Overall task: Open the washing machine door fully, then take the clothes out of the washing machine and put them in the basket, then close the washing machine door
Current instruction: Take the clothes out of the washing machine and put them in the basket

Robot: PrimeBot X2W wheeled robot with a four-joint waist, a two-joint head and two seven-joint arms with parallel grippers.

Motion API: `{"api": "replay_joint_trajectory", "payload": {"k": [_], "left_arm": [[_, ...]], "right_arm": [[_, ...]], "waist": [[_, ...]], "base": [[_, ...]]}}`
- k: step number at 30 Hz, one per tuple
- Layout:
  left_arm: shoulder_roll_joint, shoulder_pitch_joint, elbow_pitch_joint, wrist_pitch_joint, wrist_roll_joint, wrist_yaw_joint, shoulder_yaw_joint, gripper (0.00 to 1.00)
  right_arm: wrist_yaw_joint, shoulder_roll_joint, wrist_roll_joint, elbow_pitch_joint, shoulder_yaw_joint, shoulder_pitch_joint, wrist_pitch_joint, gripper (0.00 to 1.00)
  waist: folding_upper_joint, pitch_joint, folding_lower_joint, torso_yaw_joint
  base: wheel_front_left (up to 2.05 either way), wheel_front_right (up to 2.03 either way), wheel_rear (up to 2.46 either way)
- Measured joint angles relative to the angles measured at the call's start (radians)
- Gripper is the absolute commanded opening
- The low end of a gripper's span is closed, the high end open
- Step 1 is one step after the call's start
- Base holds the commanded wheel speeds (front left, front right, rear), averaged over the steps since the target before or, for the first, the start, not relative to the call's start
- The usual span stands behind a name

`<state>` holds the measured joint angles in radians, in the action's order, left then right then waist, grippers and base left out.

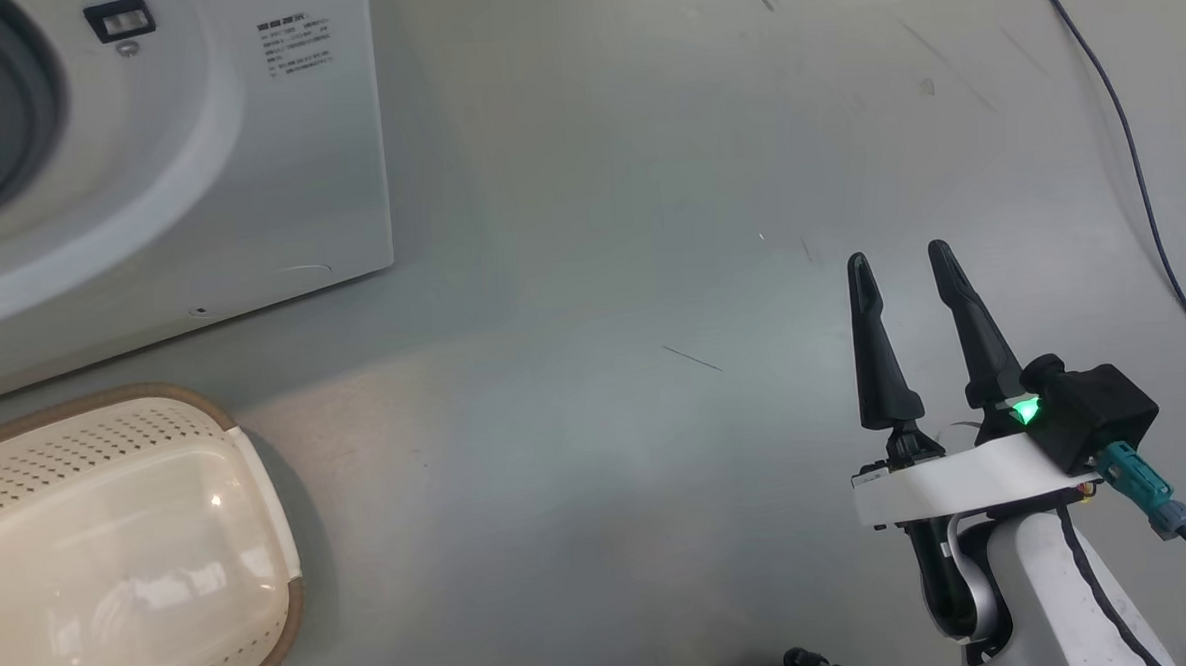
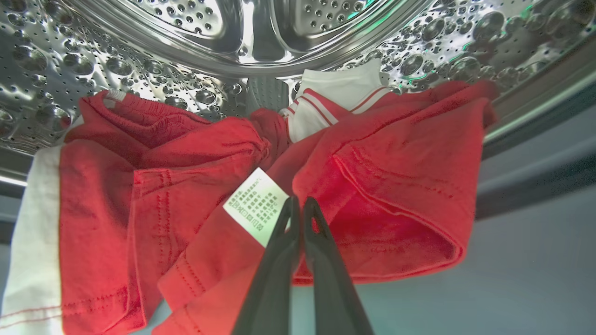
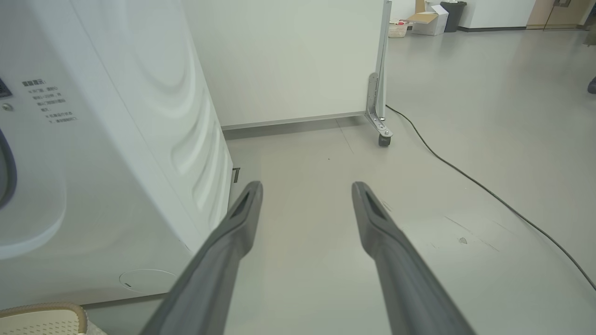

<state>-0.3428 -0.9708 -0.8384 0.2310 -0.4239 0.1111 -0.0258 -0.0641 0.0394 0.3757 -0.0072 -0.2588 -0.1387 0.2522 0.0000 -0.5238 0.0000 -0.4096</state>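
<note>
red fabric in the grip: the left pincer [image 2: 300, 201] is clenched, its two dark tips pressed together on a fold of the clothes [image 2: 186, 186], just beside the white tag [image 2: 255, 204].
clothes: red with white trim, bunched low in the steel drum [image 2: 139, 70] and spilling toward its front lip.
right pincer [image 1: 899, 257]: released, fingers spread, holding nothing, over the floor [image 1: 598, 223] to the right of the machine.
washing machine [image 1: 276, 187]: its round opening stands uncovered at the head view's upper left.
basket [image 1: 196, 400]: on the floor just in front of the machine, well apart from the right pincer, no clothes in it yet.
step in hand: taking the clothes out; the pinch looks made, the pull-out not yet done.
next move: likely calls for drawing the left arm back over the drum lip without snagging the cloth, then carrying it down to the basket and letting go there.
</note>
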Motion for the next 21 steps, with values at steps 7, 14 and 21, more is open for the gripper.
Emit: {"api": "replay_joint_trajectory", "payload": {"k": [7, 14, 21], "left_arm": [[0.05, 0.055, -0.014, -0.056, -0.007, 0.009, 0.048, 0.0], [0.072, 0.115, -0.02, -0.115, -0.007, 0.01, 0.073, 0.0], [0.094, 0.175, 0.0, -0.193, -0.017, 0.013, 0.1, 0.0]], "right_arm": [[0.001, 0.001, -0.017, 0.02, 0.021, 0.0, 0.0, 1.0], [0.001, 0.001, -0.029, 0.035, 0.032, 0.005, 0.0, 1.0], [0.004, 0.001, -0.035, 0.048, 0.05, 0.03, 0.0, 1.0]], "waist": [[0.0, 0.052, 0.0, 0.043], [0.0, 0.107, 0.0, 0.089], [0.0, 0.162, 0.0, 0.131]], "base": [[0.0, 0.0, 0.0], [0.0, 0.0, 0.0], [0.0, 0.0, 0.0]]}}
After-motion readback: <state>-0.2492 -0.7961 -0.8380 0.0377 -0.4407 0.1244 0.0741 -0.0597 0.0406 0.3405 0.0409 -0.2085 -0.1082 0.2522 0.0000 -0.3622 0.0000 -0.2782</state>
